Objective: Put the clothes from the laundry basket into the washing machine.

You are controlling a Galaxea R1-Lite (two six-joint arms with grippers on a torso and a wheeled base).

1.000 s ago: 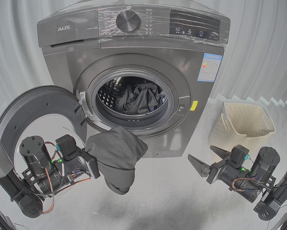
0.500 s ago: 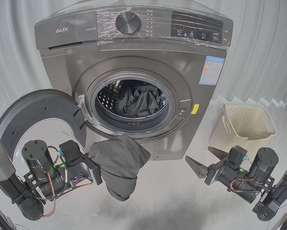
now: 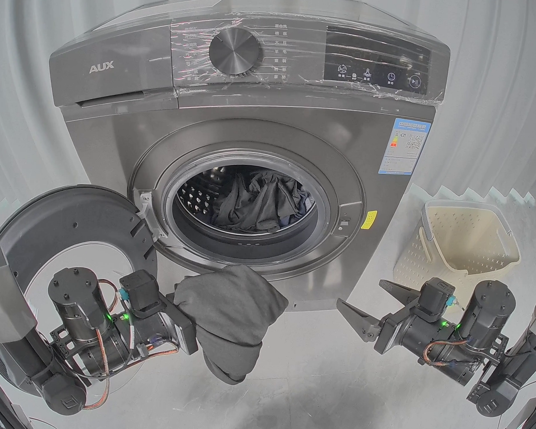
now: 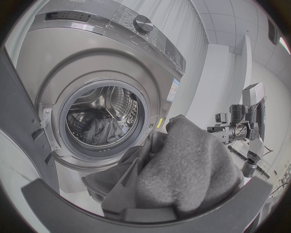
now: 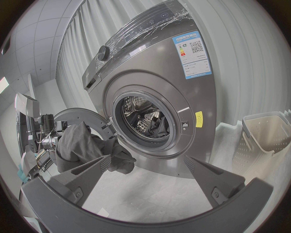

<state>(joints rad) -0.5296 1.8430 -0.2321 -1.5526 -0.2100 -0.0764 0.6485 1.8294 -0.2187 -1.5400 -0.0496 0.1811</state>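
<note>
The grey washing machine (image 3: 247, 135) stands with its round door (image 3: 69, 228) swung open to the left. Dark clothes (image 3: 257, 203) lie in the drum (image 4: 100, 121). My left gripper (image 3: 201, 326) is shut on a grey garment (image 3: 232, 313) that hangs just below and in front of the drum opening; the cloth (image 4: 185, 170) covers its fingers. The same garment (image 5: 81, 145) hangs beside the door in the right wrist view. My right gripper (image 3: 361, 294) is open and holds nothing, low at the machine's right front corner.
The cream laundry basket (image 3: 471, 242) stands on the floor right of the machine, behind my right arm; its visible inside shows bare perforated walls. White curtains hang behind. Pale floor (image 3: 320, 377) lies between the arms.
The whole head view has shifted: the machine looks larger and closer, so the camera has moved in. The left gripper still holds the garment below the opening; the right stays open.
</note>
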